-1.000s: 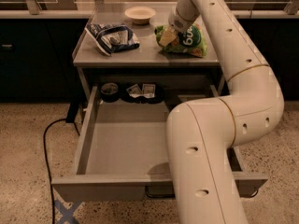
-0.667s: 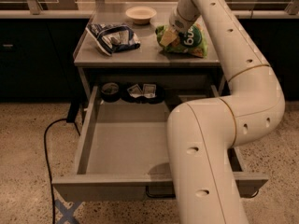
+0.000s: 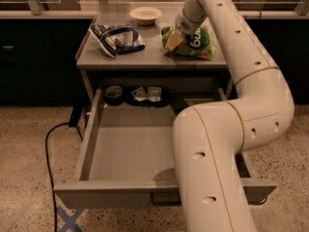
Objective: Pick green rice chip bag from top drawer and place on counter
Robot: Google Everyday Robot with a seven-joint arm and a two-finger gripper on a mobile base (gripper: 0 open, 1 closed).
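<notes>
The green rice chip bag (image 3: 195,41) lies on the right side of the counter (image 3: 145,58). My gripper (image 3: 174,40) is at the bag's left end, low over the counter and touching or nearly touching the bag. My arm reaches over from the front right and hides the right part of the top drawer (image 3: 130,153). The drawer is pulled fully out below the counter, and its front panel (image 3: 120,196) faces the camera.
A dark blue and white bag (image 3: 116,36) lies on the counter's left and a pale bowl (image 3: 146,14) stands at its back. A dark round item (image 3: 114,94) and a dark packet (image 3: 147,95) sit at the drawer's back. A black cable (image 3: 52,139) runs on the floor to the left.
</notes>
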